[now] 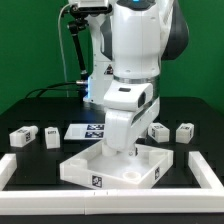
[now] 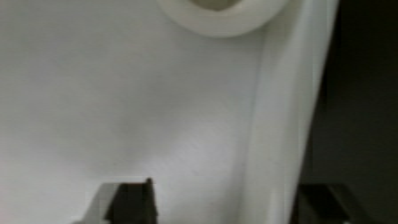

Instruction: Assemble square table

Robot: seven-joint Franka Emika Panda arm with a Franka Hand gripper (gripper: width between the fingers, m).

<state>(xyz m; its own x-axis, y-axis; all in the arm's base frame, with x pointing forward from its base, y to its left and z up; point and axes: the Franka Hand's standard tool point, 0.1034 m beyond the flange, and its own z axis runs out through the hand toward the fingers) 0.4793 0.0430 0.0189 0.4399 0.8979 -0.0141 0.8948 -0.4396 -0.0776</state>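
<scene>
Straddling the rim of the square top (image 1: 135, 175), which is lying on the table (image 1: 30, 112), the end effector (image 2: 222, 203) is gaping open, gripping nothing; closing off-centre is probably risking dragging the top askew.

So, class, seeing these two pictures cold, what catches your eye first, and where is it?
The big white arm fills the middle of the exterior view, bent down into the square table top at the front. Four leg blocks lie loose, two at the exterior view's left, two at its right. In the wrist view the open gripper straddles the top's raised rim.
</scene>
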